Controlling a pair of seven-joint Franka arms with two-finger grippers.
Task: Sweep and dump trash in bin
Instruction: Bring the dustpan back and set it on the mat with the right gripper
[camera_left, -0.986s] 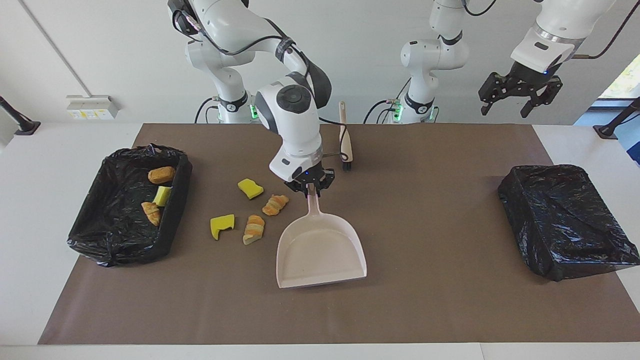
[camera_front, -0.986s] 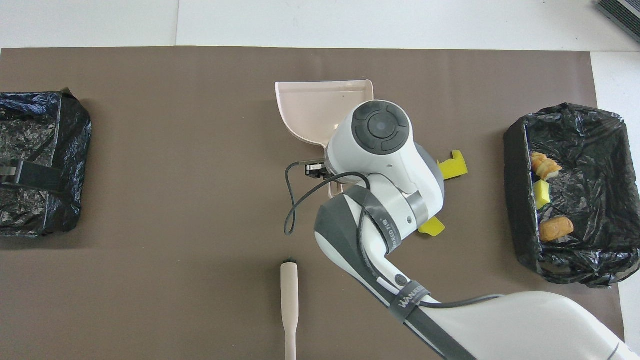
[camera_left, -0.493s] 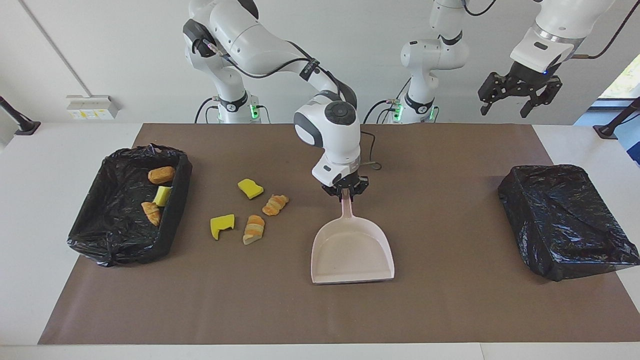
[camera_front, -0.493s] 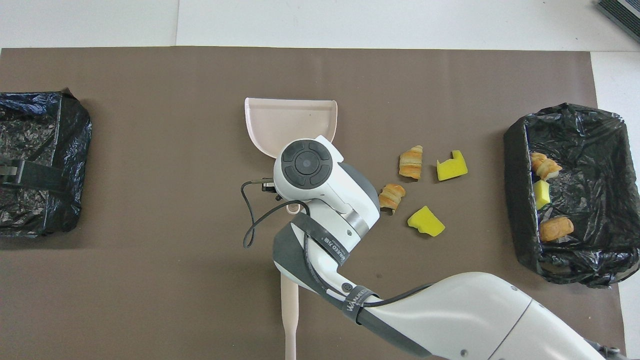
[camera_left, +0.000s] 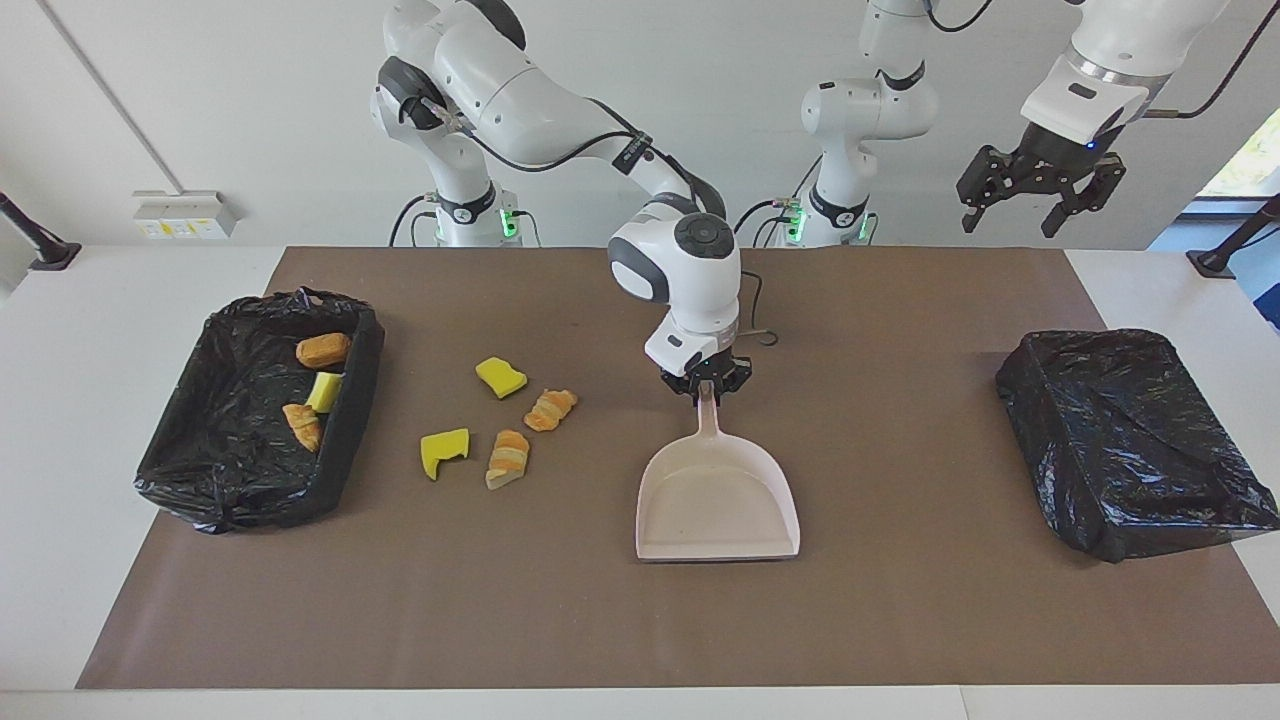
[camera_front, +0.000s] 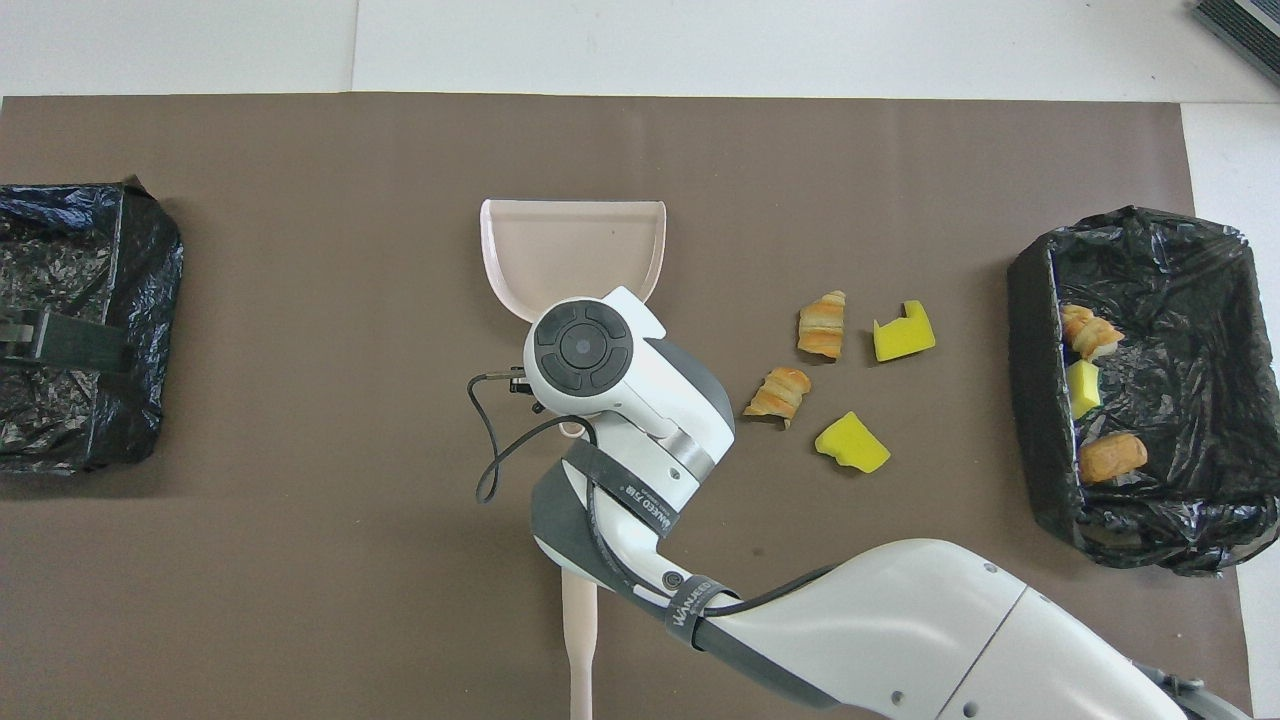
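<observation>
The brush (camera_front: 579, 640) lies on the mat nearest the robots, handle pointing toward them, ungripped; only part of it shows in the overhead view. The right gripper (camera_left: 707, 388) is clamped on the end of the dustpan (camera_left: 718, 505) handle, with the pan flat on the mat at the middle of the table and its open edge facing away from the robots. The pan appears to be thin rigid plastic, light and smooth, so the handle end is the sound hold. Four pieces of trash (camera_left: 497, 420) lie loose on the mat beside the pan, toward the right arm's end: two yellow sponge chunks and two striped croissant pieces. These look light, soft and compressible, likely to roll or skid when pushed, so sweeping suits them better than pinching. Three more pieces sit in the lined bin (camera_left: 200, 478) at that end. A second bin (camera_left: 1130, 450) stands at the left arm's end. The left gripper (camera_left: 1038, 195) waits raised above that end, jaws spread wide and empty.
</observation>
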